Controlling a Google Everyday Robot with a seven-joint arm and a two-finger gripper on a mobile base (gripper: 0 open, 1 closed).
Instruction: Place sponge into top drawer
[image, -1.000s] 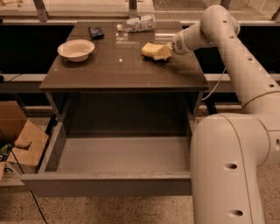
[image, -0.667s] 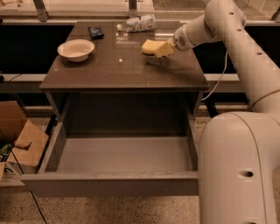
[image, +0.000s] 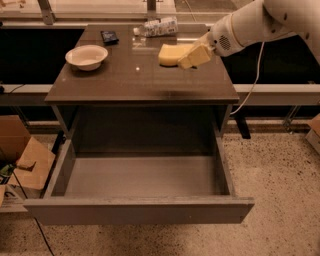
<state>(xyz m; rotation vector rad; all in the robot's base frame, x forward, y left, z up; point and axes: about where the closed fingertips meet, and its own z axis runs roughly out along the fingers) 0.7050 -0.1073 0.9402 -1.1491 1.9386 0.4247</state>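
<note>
Now I've got jaws clamped on sponge (image: 172, 54) right end, rear-right over desk (image: 140, 85); vs 1 s ago arm's up, sponge looks lifted. Drawer (image: 140, 212) open below, so carry's next.

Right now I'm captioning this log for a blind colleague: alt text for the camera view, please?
The robot's gripper is at the right end of a yellow sponge over the brown table, whose grey top drawer stands pulled open below. A white bowl sits on the table's left side.
</note>
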